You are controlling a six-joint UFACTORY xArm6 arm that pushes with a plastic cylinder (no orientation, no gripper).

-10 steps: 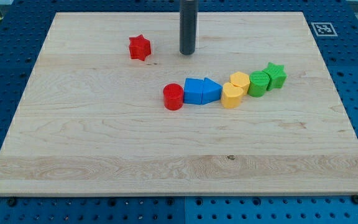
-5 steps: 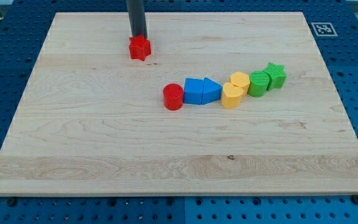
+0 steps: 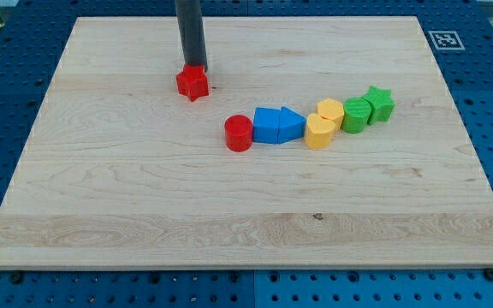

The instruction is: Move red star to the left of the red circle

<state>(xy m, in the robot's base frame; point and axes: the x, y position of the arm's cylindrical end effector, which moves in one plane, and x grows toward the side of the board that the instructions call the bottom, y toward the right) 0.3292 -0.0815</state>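
Note:
The red star lies on the wooden board toward the view's upper left. My tip stands right at the star's top edge, touching it from the view's top. The red circle lies below and to the right of the star, at the left end of a row of blocks.
To the right of the red circle run a blue cube, a blue triangle, two yellow blocks, a green cylinder and a green star. A marker tag sits at the board's top right corner.
My tip moved left from the board's top middle to the star's top edge, then pushed it. The red star has slid toward the view's bottom.

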